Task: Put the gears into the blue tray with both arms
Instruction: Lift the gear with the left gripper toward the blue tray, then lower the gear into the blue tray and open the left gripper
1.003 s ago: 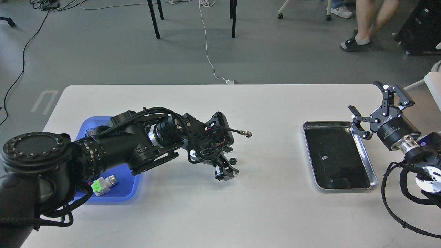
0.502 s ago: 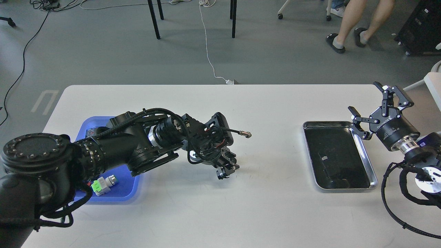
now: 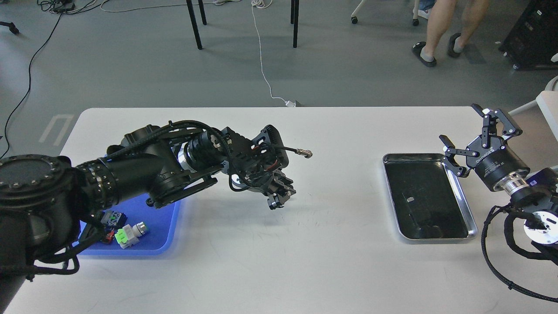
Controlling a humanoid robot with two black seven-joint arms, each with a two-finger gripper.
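My left arm [image 3: 144, 174] reaches in from the left edge of the frame and covers most of the blue tray [image 3: 168, 233], which sits at the lower left of the white surface [image 3: 279, 261]. Only the tray's glossy near corner and rounded rim show past the arm. In that bare corner lie a green-and-white connector block [image 3: 126, 234] with a pale round cap, and beside it a small dark part with red and green bits that I cannot make out.

My left tool [image 3: 279, 198] hangs left of centre, pointing down at the surface; it is dark and seen nearly end-on, so I cannot tell whether its fingers are apart or clamped on anything. I see no gear anywhere on the surface or in the visible part of the tray; one may be hidden in the tool, but I cannot tell. A thin black cable with a metal tip [image 3: 304, 152] sticks out to the right from the wrist.

At the right of the frame stands a shiny steel tray [image 3: 468, 218] with a glossy black floor. My right tool [image 3: 473, 135] hovers at its upper right corner, fingers spread wide apart and holding nothing, with white lettering on its black body and a silver wrist ring below.

Beyond the far edge lie grey floor, black chair legs, a white cord and a person's legs in sandals [image 3: 429, 48] at upper right.
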